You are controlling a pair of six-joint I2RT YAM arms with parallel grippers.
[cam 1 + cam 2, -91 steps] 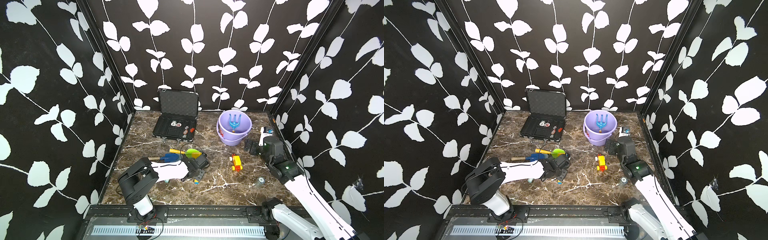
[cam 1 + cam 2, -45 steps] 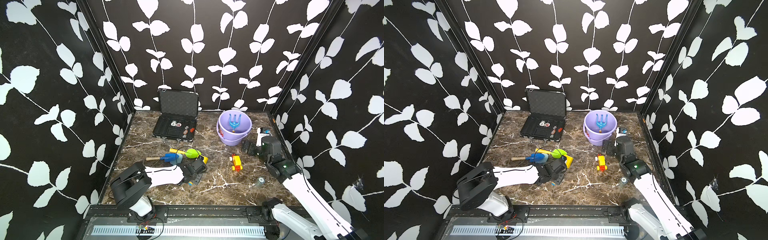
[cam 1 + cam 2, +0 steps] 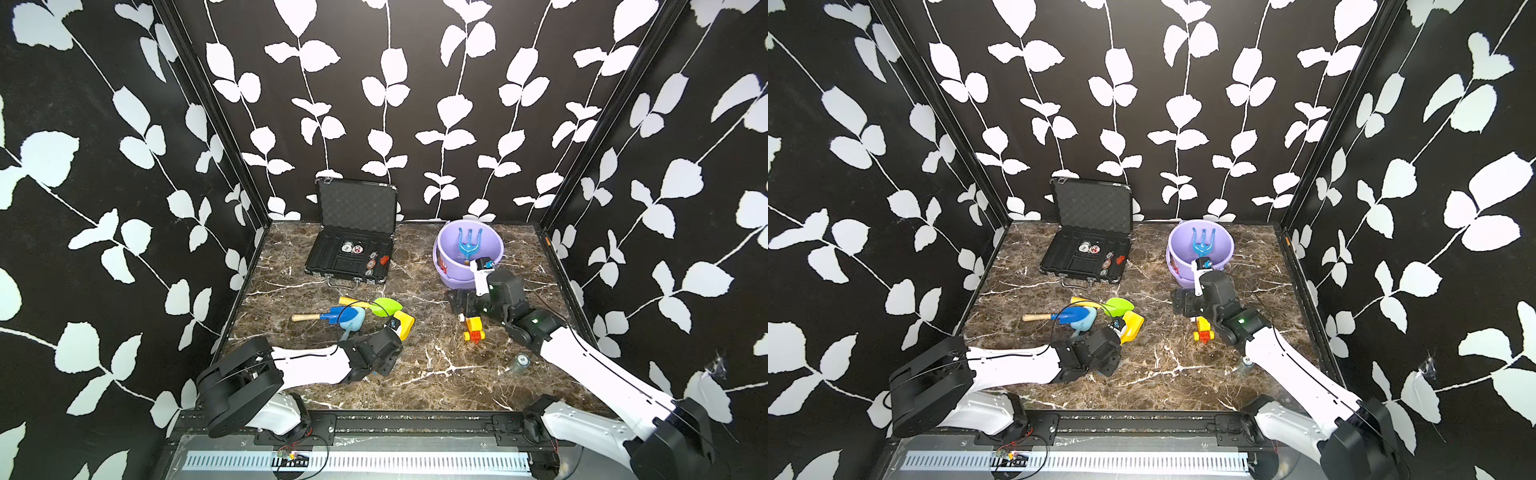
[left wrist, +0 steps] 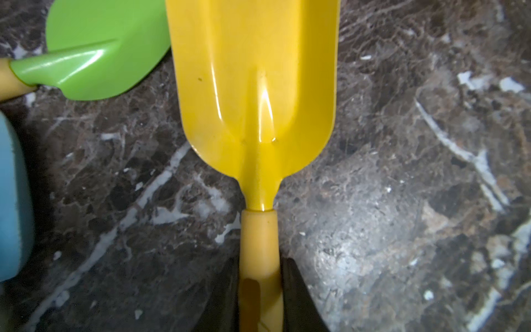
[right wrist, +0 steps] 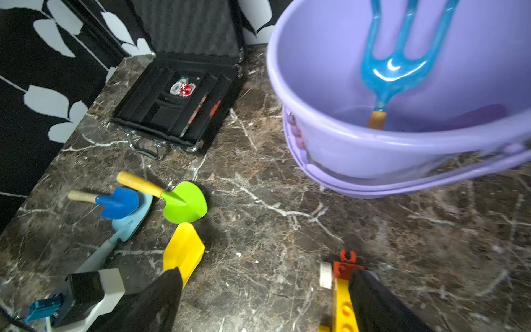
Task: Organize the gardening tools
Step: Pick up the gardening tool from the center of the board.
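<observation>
My left gripper (image 4: 260, 287) is shut on the stick handle of the yellow shovel (image 4: 253, 86), whose blade rests low over the marble floor, seen in both top views (image 3: 404, 322) (image 3: 1131, 326). Beside it lie the green shovel (image 3: 386, 306), the blue shovel (image 3: 338, 314) and the light-blue shovel (image 3: 353, 322), overlapping in a small pile. The blue three-pronged fork (image 3: 468, 245) stands inside the purple bucket (image 3: 446, 270). My right gripper (image 5: 264, 281) hangs open over bare floor in front of the bucket, holding nothing.
A yellow-and-red toy vehicle (image 3: 473, 328) sits right by the right gripper's finger. An open black case (image 3: 353, 249) with round chips stands at the back left. A small clear jar with a round lid stands at the front right. Patterned walls close in three sides.
The left gripper has shut on the yellow shovel's handle. The right arm has swung left, to in front of the bucket.
</observation>
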